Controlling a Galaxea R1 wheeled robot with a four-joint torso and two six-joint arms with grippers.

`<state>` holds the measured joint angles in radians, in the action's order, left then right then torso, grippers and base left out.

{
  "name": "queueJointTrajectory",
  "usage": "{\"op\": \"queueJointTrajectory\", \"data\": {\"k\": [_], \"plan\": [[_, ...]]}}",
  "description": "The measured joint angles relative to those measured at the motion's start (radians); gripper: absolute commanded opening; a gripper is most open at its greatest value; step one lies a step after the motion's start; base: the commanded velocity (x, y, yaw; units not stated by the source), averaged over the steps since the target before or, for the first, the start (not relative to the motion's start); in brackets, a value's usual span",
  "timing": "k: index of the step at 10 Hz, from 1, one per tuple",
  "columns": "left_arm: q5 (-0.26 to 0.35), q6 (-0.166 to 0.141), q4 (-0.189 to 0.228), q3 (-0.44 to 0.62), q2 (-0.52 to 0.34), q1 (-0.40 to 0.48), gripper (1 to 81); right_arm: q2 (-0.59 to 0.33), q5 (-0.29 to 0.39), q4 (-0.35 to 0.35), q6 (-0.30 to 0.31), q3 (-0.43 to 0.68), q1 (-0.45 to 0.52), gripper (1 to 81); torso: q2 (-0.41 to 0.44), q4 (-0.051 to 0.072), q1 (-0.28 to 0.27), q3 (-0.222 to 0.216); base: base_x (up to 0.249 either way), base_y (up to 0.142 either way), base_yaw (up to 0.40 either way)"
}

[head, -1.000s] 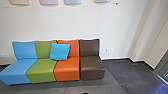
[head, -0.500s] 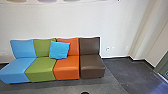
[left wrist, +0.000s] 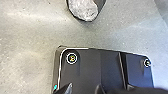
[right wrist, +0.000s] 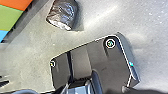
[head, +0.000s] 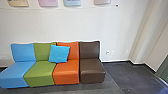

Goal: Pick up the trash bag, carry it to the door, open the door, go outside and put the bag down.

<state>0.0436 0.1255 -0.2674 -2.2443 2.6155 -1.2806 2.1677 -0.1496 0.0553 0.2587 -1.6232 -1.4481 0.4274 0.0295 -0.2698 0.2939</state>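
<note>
Trash bag (right wrist: 62,12) is on the grey floor (right wrist: 30,55), out past the edge of the robot's dark base plate and apart from it; clear gap between the two. Bag looks dark, shiny and creased, pale whitish patch at one end, part of it cut off by the frame in both wrist views. Left end effector (left wrist: 84,89): can't tell if released or clenched. Right end effector (right wrist: 80,83): same, can't tell. Bag sits on the floor, touching neither. Head view: row of four armless seats against a white wall (head: 75,27). From left: blue seat (head: 16,72), green seat (head: 40,72), orange seat (head: 66,71), brown seat (head: 92,70). Bright blue cushion (head: 59,53) propped tilted where the green and orange backrests meet, overlapping both. Orange, green and blue seating also shows in a corner of the right wrist view, bag near it. Above the seats, row of pale sheets (head: 72,2) on the wall: cream, pink, light blue, pinkish, tops cut off. Wall outlets (head: 108,52) low down, right of the brown seat. Dark baseboard (head: 116,61) along the wall foot, darker floor area (head: 127,77) to the right. Grey-green panel (head: 163,71) at far right edge, too little showing to say what it is.
</note>
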Motion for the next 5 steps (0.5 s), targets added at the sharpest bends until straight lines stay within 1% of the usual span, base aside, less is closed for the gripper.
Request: {"op": "queueJointTrajectory", "data": {"k": [2, 3, 5], "plan": [[0.053, 0.0, -0.026, 0.001, -0.001, 0.062, 81.1, -0.033, 0.017, 0.024, 0.001, 0.047, 0.042, 81.1, 0.065, 0.0, -0.04, 0.007, 0.0, 0.0, 0.0], [0.072, 0.0, -0.045, 0.003, -0.004, 0.092, 81.1, -0.069, 0.02, 0.03, 0.001, 0.078, 0.061, 81.1, 0.09, 0.0, -0.056, 0.024, 0.0, 0.0, 0.0], [0.128, 0.0, -0.077, 0.003, -0.009, 0.142, 81.1, -0.126, 0.043, 0.042, 0.004, 0.135, 0.086, 81.1, 0.155, 0.0, -0.097, 0.086, 0.0, 0.0, 0.0]]}}
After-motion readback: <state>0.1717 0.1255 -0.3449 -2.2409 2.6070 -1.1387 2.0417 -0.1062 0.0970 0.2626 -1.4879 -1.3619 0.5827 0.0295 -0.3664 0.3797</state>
